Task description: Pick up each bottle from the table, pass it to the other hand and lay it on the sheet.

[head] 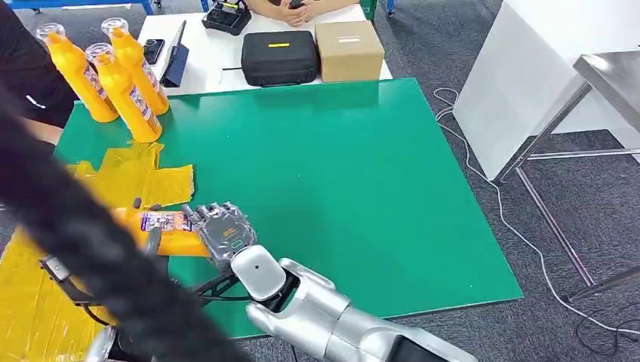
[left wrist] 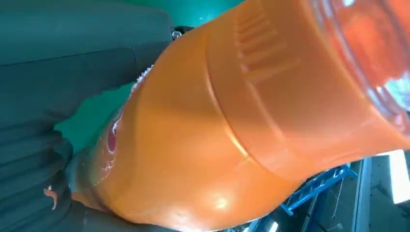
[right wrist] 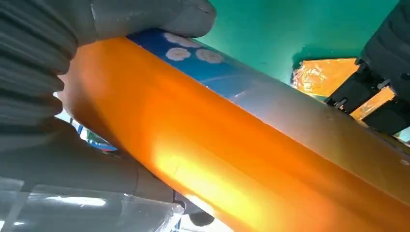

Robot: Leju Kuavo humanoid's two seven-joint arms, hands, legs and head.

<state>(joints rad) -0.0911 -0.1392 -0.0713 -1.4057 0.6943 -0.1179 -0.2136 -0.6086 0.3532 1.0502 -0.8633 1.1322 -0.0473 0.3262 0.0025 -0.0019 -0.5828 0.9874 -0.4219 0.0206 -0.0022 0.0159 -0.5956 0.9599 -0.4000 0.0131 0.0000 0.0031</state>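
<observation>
An orange bottle [head: 162, 225] with a blue-and-white label lies level above the table's near left, held between both hands. My right hand [head: 224, 234] grips its one end, the thumb [right wrist: 150, 17] pressing on the label of the bottle [right wrist: 217, 145]. My left hand [head: 152, 240] wraps grey fingers around the other end; its dark blurred arm hides most of it. In the left wrist view the bottle [left wrist: 217, 125] sits against that hand [left wrist: 34, 159]. The crumpled yellow sheet [head: 143, 177] lies just beneath and to the left. Three more orange bottles [head: 124, 87] stand at the far left.
The green table [head: 340, 173] stretches open to the right. Behind it a white table holds a black case [head: 279, 56] and a cardboard box [head: 349, 49], where a person's hands [head: 290, 7] rest. Another person's dark sleeve [head: 23, 72] is at the far left.
</observation>
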